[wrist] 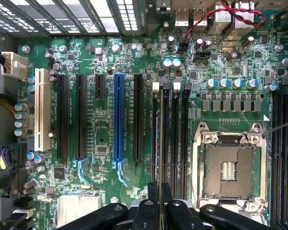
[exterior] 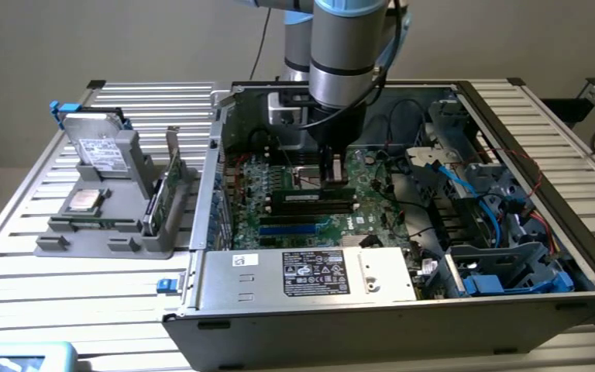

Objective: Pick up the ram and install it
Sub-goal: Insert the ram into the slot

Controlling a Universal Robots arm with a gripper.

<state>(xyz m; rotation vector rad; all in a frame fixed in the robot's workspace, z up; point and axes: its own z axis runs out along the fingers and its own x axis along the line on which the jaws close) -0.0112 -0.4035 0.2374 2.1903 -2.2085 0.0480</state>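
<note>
- The gripper is closed down to a narrow gap, its two black fingers pinching the ram from either side.
- The ram is seen edge-on as a thin line and stands on its long edge over a black memory slot, just beside the socket and running parallel to it.
- Whether the ram is fully seated in that slot cannot be told.
- White latches sit at one end of the slots beside the socket.
- A blue slot lies further from the socket, beyond the ram, with black slots on both sides of it.
- In the exterior view the arm reaches straight down into the open case, ending over the board near the socket.
- Well away from the socket, outside the case on the exterior view's left, a grey holder carries a drive and a green card.
</note>
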